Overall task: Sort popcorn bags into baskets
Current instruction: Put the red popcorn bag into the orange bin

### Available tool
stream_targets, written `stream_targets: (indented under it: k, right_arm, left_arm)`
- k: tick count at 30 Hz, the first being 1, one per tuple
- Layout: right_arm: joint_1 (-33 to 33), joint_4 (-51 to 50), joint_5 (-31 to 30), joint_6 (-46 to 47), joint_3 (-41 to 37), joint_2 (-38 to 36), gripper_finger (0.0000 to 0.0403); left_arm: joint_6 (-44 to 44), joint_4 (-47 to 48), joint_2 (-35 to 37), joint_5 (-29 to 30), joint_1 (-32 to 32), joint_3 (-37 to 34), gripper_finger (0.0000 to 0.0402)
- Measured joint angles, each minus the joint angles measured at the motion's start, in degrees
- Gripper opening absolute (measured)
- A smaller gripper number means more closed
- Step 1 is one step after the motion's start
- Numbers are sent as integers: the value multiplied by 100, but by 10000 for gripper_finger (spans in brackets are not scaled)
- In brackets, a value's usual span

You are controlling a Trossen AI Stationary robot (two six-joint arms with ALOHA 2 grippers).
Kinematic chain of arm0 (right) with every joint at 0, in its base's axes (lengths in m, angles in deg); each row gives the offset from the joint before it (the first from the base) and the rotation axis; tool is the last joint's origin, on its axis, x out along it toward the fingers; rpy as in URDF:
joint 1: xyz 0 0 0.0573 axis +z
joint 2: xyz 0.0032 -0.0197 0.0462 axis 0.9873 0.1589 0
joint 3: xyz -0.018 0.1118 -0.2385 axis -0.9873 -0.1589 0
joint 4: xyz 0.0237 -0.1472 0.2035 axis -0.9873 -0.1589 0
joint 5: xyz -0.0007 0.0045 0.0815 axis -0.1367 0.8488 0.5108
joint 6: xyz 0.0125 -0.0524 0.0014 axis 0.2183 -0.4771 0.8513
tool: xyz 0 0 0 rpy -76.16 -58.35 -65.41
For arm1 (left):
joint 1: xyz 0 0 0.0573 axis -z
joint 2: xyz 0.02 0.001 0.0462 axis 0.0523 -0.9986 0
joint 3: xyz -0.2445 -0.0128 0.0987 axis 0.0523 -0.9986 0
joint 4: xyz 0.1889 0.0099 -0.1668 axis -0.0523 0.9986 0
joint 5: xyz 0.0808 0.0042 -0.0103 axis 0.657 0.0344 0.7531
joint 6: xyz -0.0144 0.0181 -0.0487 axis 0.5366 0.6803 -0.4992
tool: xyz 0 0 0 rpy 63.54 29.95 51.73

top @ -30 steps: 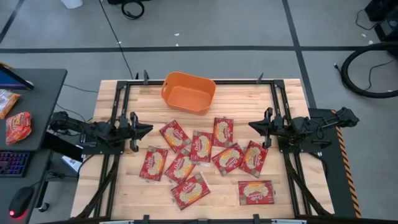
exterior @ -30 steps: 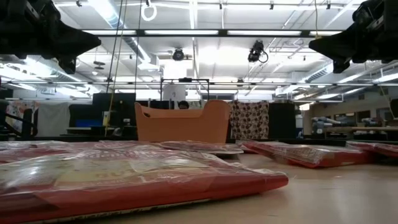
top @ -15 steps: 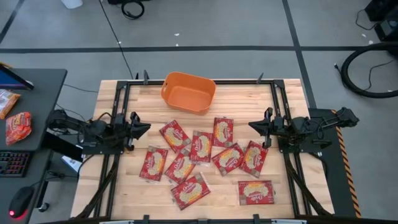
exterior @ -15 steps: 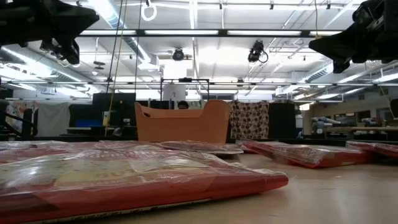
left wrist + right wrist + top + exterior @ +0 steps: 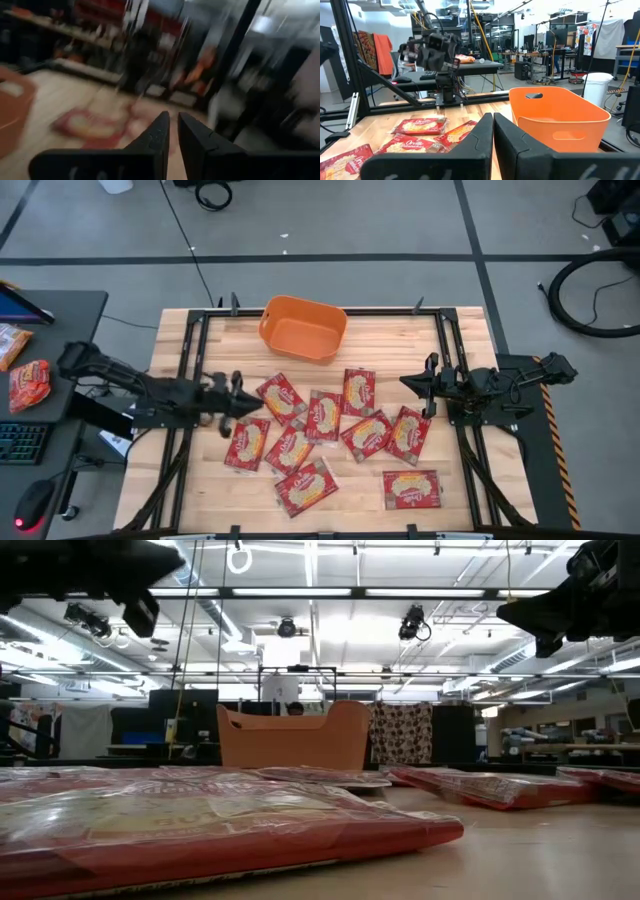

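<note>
Several red popcorn bags with cream labels lie flat on the wooden table, among them the bag (image 5: 282, 397) closest to my left gripper and the bag (image 5: 408, 433) closest to my right gripper; the low view shows one close up (image 5: 200, 830). The orange basket (image 5: 303, 326) stands at the far edge, also seen as the basket (image 5: 557, 117). My left gripper (image 5: 258, 403) hovers slightly open over the left end of the bags, with the fingers (image 5: 173, 127) close together. My right gripper (image 5: 404, 383) waits shut above the table's right side, seen close up as my right gripper (image 5: 493, 120).
Black frame rails (image 5: 190, 370) run along both sides of the table. A desk to the left holds an orange-red snack packet (image 5: 29, 385) and a keyboard. Bare wood lies between the basket and the bags, and at the near right corner.
My left gripper has reached toward the table's right and near edges, coming over the left end of the bags. The bags, basket and right arm have kept still.
</note>
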Motion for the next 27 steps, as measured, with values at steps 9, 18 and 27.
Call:
stream_targets:
  k: [9, 18, 27]
  right_arm:
    - [-2, 0, 0, 0, -1, 1, 20]
    - [0, 0, -2, 0, 0, 1, 20]
    - [0, 0, -2, 0, 0, 1, 20]
  left_arm:
    - [916, 3120, -1702, 1055, 7, 1270, 100]
    - [1743, 3408, -3362, 1099, 14, 1626, 167]
    - [2512, 3424, -4664, 1349, 474, 2246, 202]
